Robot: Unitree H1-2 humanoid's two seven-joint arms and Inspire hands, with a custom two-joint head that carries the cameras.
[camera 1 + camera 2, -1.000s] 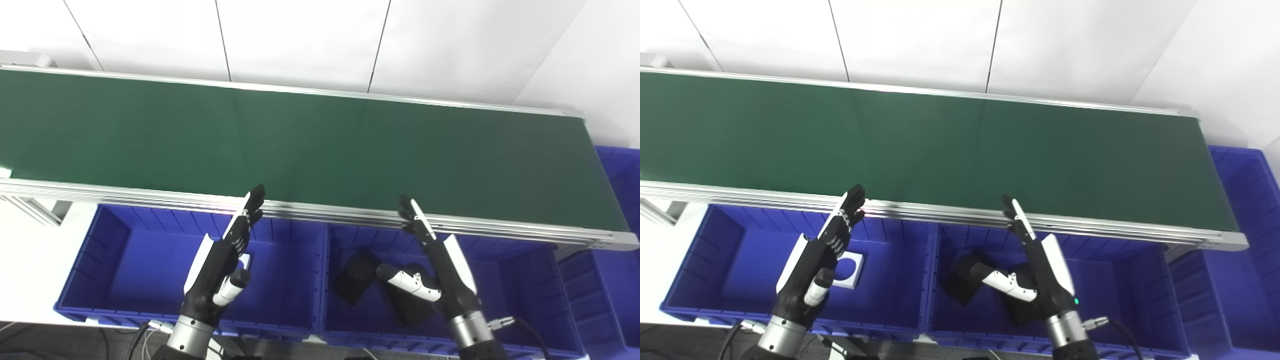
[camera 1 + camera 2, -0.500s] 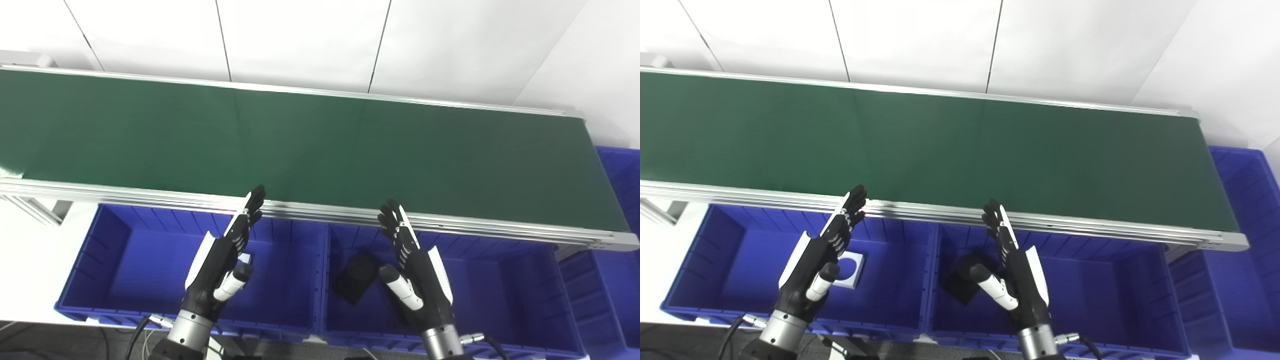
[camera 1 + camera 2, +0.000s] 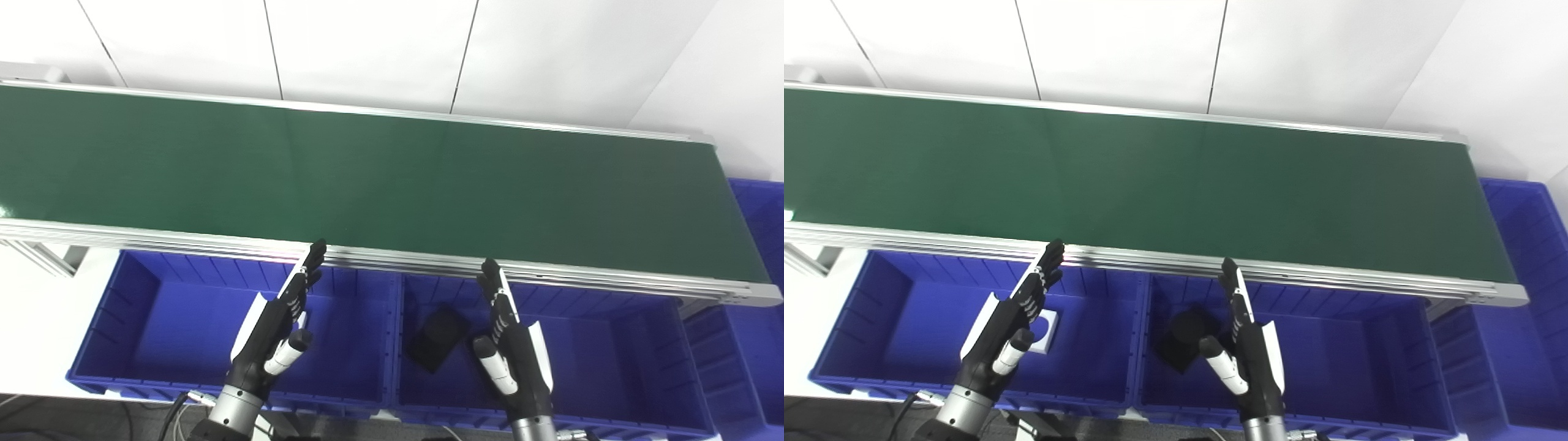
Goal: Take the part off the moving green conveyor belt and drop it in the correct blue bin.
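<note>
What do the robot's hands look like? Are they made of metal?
Both the left hand and the right hand have black fingers and palms, a white plate on the back and a white band around the thumb. Each sits on a shiny silver metal wrist. Thin cables run beside the left wrist.

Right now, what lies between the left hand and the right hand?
In the left eye view, the shared wall of two blue bins and a black part lie between the left hand and right hand.
</note>
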